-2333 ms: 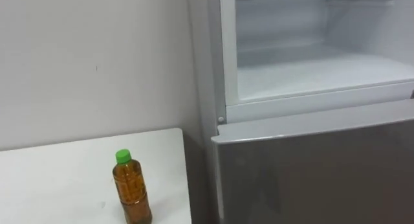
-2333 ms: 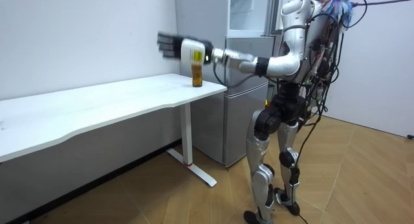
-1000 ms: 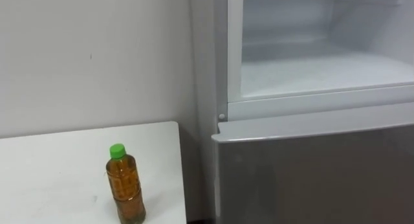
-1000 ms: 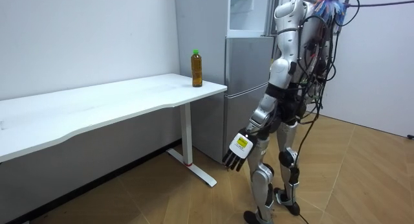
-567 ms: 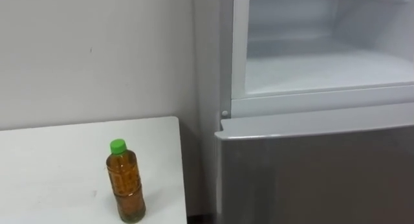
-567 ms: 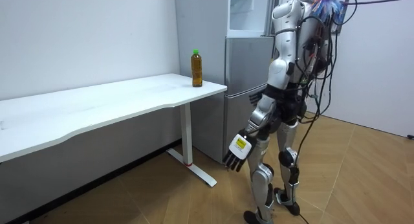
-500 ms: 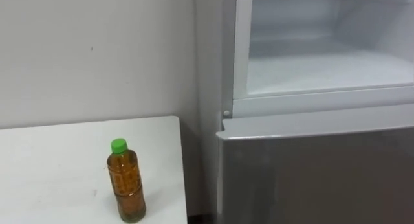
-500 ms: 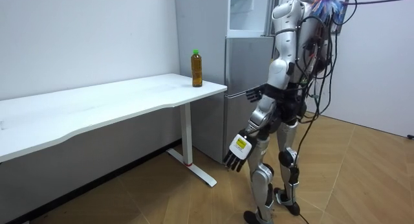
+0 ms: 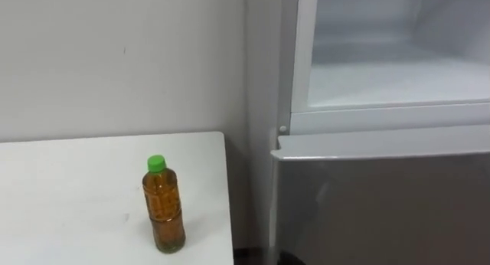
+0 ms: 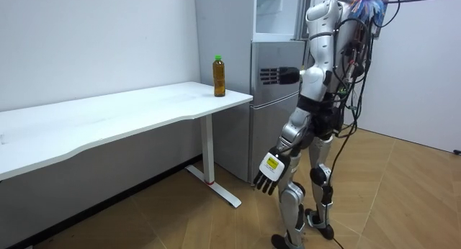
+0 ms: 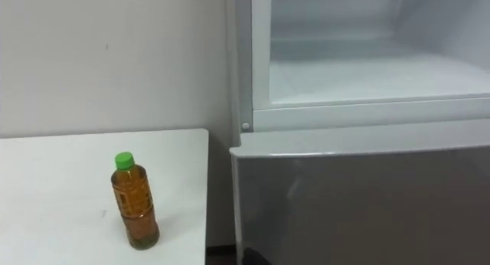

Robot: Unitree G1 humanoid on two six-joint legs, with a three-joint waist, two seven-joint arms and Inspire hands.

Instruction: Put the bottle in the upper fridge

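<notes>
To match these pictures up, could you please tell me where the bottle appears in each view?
Left eye view: bottle stands lower left, near the right edge of the table.
Right eye view: bottle lower left, closer to the picture's left side.
Room view: bottle upper middle, on the table corner.
Shared landmark: the fridge, right beside that table end.

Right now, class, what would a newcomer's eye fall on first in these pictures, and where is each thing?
The amber, green-capped bottle stands upright near the corner of the white table, next to the fridge. The upper fridge stands open above the closed grey lower door. The robot stands before it, its right hand raised open in front of the door and its left hand hanging open low.
</notes>
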